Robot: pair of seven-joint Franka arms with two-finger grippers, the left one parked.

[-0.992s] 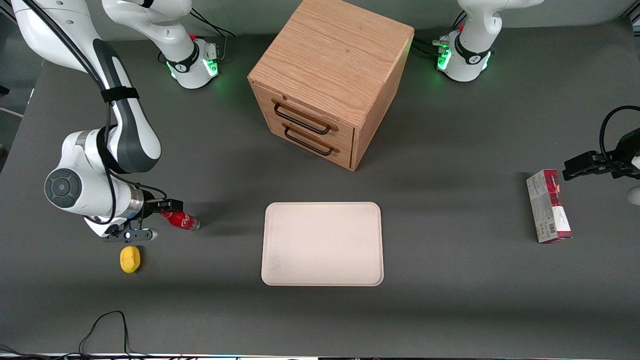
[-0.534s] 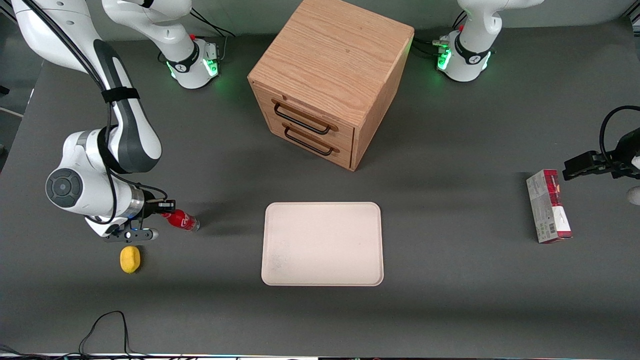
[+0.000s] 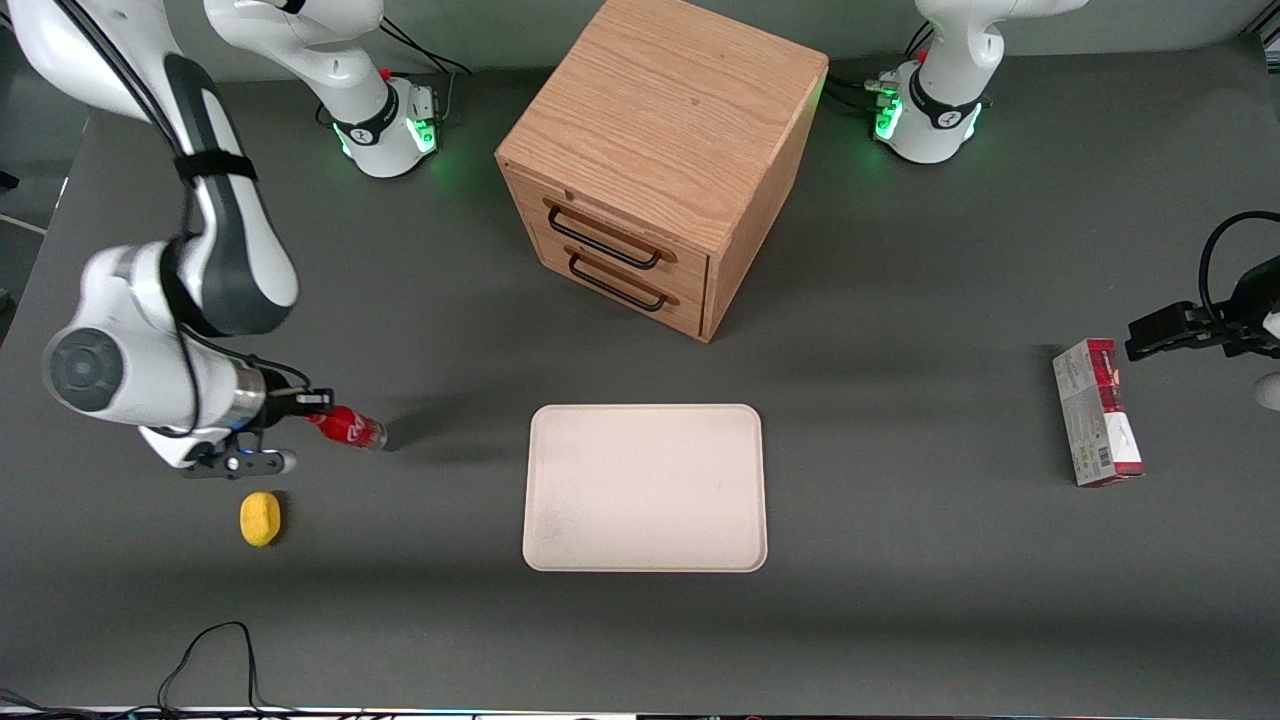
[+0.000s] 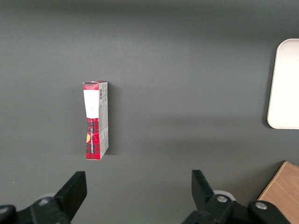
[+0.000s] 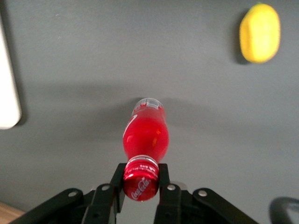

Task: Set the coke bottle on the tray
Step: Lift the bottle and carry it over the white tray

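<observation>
The coke bottle (image 3: pixel 347 428) is small and red with white lettering and a clear base. My right gripper (image 3: pixel 312 408) is shut on its red cap, and the bottle hangs tilted above the table, casting a shadow below. In the right wrist view the cap sits clamped between the black fingers (image 5: pixel 117 179) of the gripper (image 5: pixel 140 182), with the bottle (image 5: pixel 145 133) pointing away from the camera. The cream-white tray (image 3: pixel 645 487) lies flat on the table in front of the drawer cabinet, well apart from the bottle toward the parked arm's end. An edge of the tray (image 5: pixel 7 88) shows in the right wrist view.
A yellow lemon-like object (image 3: pixel 260 519) lies on the table nearer the front camera than the gripper. The wooden drawer cabinet (image 3: pixel 660 160) stands farther from the camera than the tray. A red-and-grey carton (image 3: pixel 1097 412) lies toward the parked arm's end.
The gripper, shut on the bottle's cap, has risen slightly, lifting the bottle off the table; its shadow now shows apart from it.
</observation>
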